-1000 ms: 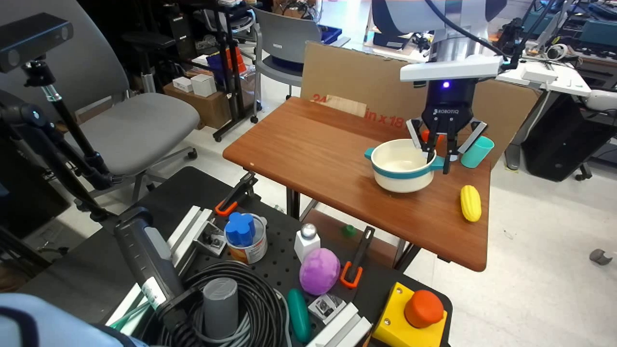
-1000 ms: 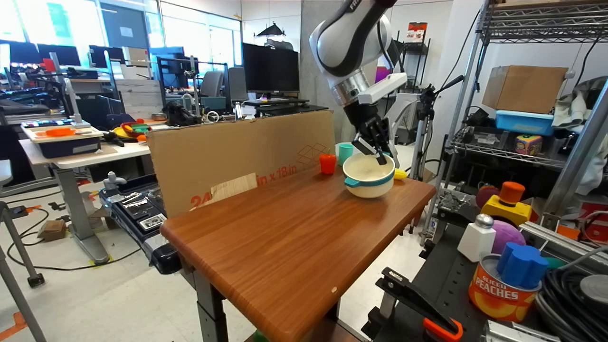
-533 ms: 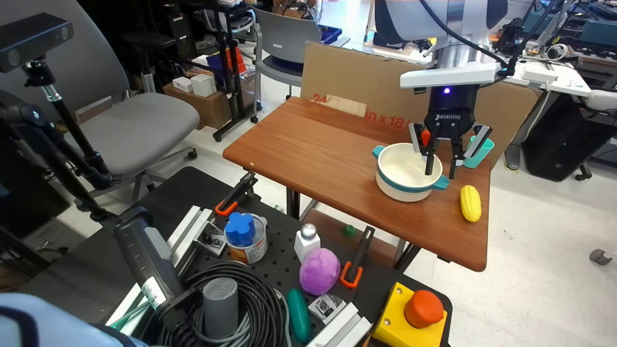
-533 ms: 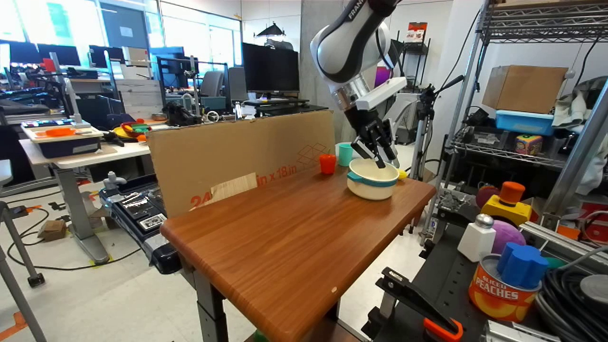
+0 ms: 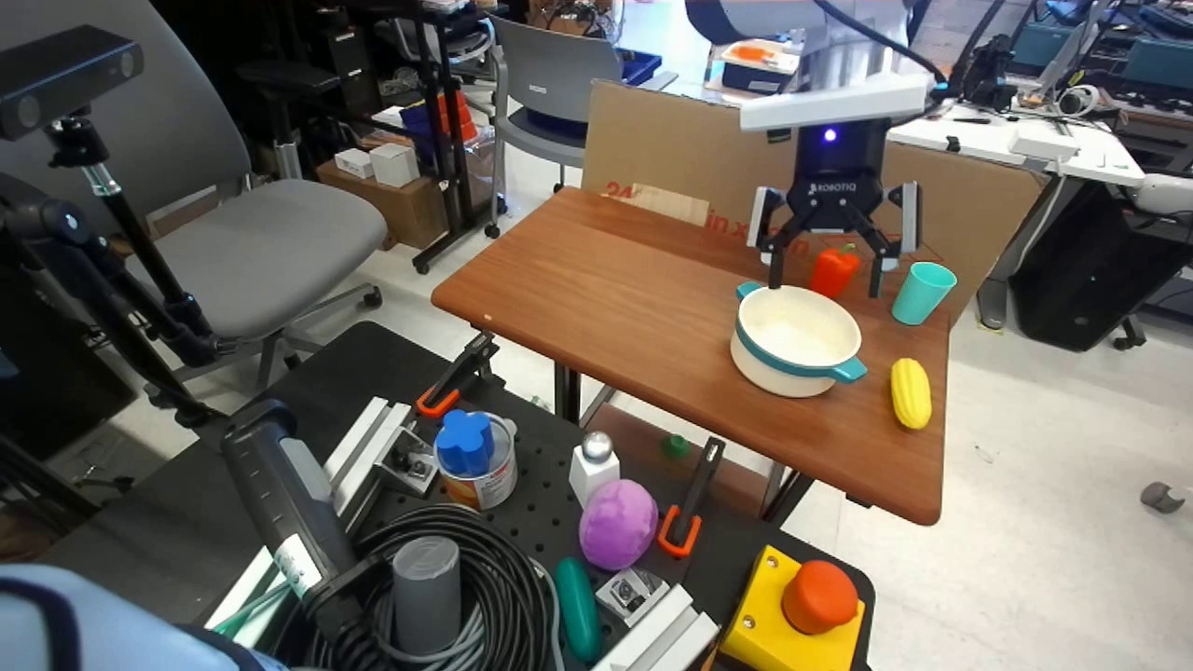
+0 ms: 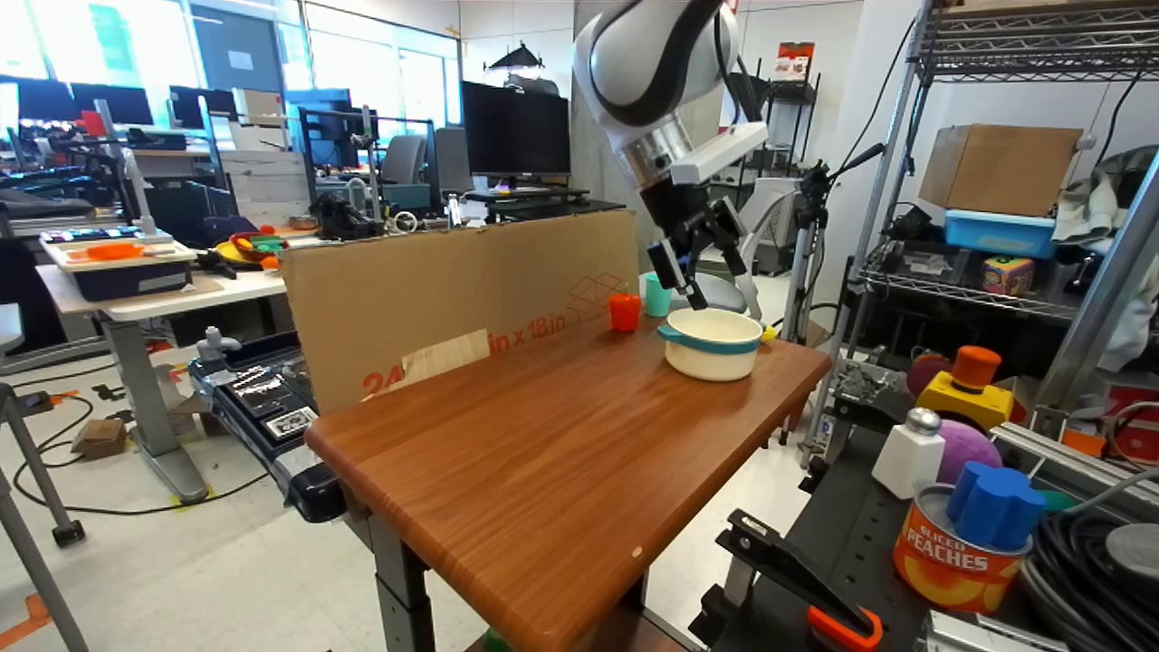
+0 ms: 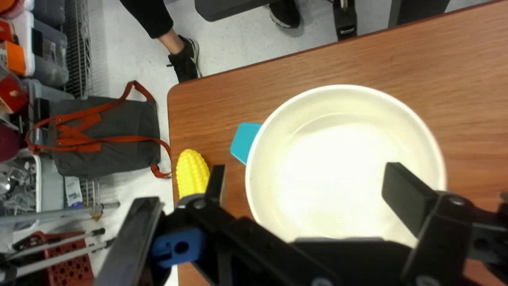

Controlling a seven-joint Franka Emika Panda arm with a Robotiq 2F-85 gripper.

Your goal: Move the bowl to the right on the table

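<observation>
The cream bowl (image 5: pixel 800 328) with a teal band and two teal handles rests flat on the brown table (image 5: pixel 596 289), near its right end in an exterior view. Its inside (image 7: pixel 337 159) holds nothing and fills much of the wrist view. My gripper (image 5: pixel 826 284) hovers above the bowl's far side with its fingers spread wide and nothing between them. From the wrist, one fingertip (image 7: pixel 408 194) shows over the bowl's inside, the other outside the rim beside the corn. The bowl (image 6: pixel 713 358) also sits apart from the gripper (image 6: pixel 718 282) in an exterior view.
Close to the bowl are a red pepper (image 5: pixel 834 270), a teal cup (image 5: pixel 924 293) and yellow corn (image 5: pixel 911 393) by the table's edge. A cardboard sheet (image 6: pixel 471 281) stands along the table's back. A black cart with tools (image 5: pixel 522 540) stands in front.
The gripper has opened, let go of the bowl's rim and risen away. The bowl, tilted a second ago, has settled level on the table, slightly to the right in an exterior view.
</observation>
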